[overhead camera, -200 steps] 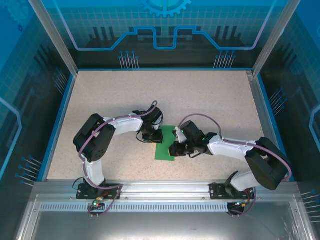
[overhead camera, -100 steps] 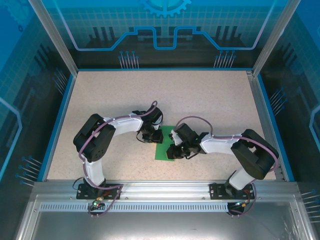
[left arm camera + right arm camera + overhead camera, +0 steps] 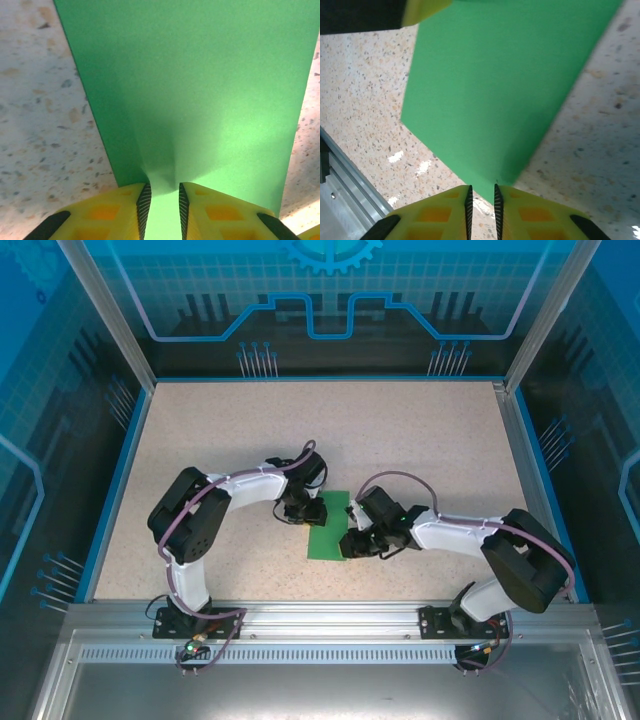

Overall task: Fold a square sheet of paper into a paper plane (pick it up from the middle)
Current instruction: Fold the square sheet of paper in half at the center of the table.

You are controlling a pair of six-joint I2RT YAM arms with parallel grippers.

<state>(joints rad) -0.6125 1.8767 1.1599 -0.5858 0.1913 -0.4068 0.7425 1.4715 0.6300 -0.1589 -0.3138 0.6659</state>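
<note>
Resting on the square sheet of paper [image 3: 328, 538] w/ left gripper [image 3: 161, 187], jaws nearly together, prob. to anchor it flat on table [image 3: 420, 430], midway betw. left & right edges, nearer the near edge. Poised w/ right gripper [image 3: 481, 192] at sheet's right near corner, jaws a slit apart; can't tell if gripping, likely lining up next crease.
</note>
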